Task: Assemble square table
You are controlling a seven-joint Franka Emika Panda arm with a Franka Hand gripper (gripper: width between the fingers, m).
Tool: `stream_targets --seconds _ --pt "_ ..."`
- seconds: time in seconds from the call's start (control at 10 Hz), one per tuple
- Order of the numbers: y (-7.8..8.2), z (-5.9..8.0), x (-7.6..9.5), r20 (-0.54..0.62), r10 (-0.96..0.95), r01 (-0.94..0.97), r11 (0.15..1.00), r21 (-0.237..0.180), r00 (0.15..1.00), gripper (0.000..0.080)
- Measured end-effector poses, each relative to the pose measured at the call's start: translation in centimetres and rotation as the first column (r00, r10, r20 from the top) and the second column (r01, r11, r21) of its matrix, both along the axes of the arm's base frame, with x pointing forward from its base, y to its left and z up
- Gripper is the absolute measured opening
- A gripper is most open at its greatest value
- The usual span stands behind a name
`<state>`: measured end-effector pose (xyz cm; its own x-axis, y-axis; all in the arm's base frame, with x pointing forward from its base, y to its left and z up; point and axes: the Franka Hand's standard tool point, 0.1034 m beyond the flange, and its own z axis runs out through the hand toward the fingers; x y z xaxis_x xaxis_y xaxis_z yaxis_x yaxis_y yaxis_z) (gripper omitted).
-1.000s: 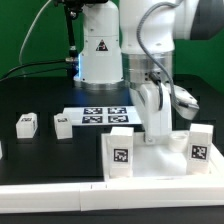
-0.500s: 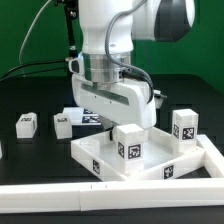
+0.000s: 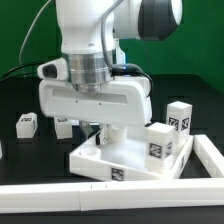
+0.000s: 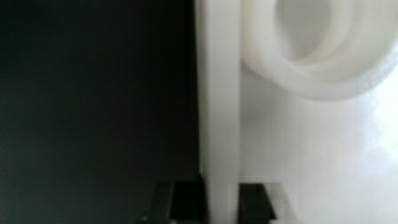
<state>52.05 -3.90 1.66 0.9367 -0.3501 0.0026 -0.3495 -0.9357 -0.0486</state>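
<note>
Your end effector [image 4: 217, 203] is clamped almost shut on the thin edge wall of the plate [image 3: 108, 162], beside a round socket [image 4: 329, 50]. The plate rests on the surface [image 3: 30, 95] just beside the rail [image 3: 60, 190], with two legs [image 3: 160, 140] upright on it. Two loose legs [image 3: 25, 124] sit at the exterior view's left.

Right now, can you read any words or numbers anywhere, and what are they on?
None: no words or numbers can be read.
Short white blocky legs: black-and-white square tags, blocky patterns, not letters.
White plastic square plate: nothing readable.
Wrist view: no print.
</note>
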Motion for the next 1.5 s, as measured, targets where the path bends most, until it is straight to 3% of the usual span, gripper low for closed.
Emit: stream_targets --seconds 0.3,0.4,0.6,0.9,1.0,1.1,1.2,1.3,1.5 --pt "-0.2 -0.2 -0.4 -0.007 0.13 -0.13 0.991 -0.01 0.992 0.0057" --pt "-0.7 -0.1 0.2 -0.01 0.282 -0.282 0.959 -0.013 0.959 0.0057" --pt "-1.9 0.2 3.7 0.017 0.56 -0.56 0.828 -0.008 0.828 0.0057" --pt "-2.4 -0.1 3.2 -0.002 0.697 -0.696 0.717 -0.022 0.717 0.0057" --pt "-2.7 -0.1 3.3 -0.01 0.758 -0.758 0.652 -0.023 0.652 0.0057" --pt "-2.8 0.3 4.4 -0.014 0.837 -0.837 0.548 -0.007 0.548 0.0057" --pt "-1.9 0.6 6.0 -0.014 0.902 -0.902 0.431 0.011 0.431 0.0057" --pt "-1.1 0.4 6.5 0.005 0.941 -0.94 0.339 0.046 0.339 0.0057" --pt "-2.0 0.1 6.2 -0.009 0.962 -0.962 0.271 0.033 0.271 0.0058"
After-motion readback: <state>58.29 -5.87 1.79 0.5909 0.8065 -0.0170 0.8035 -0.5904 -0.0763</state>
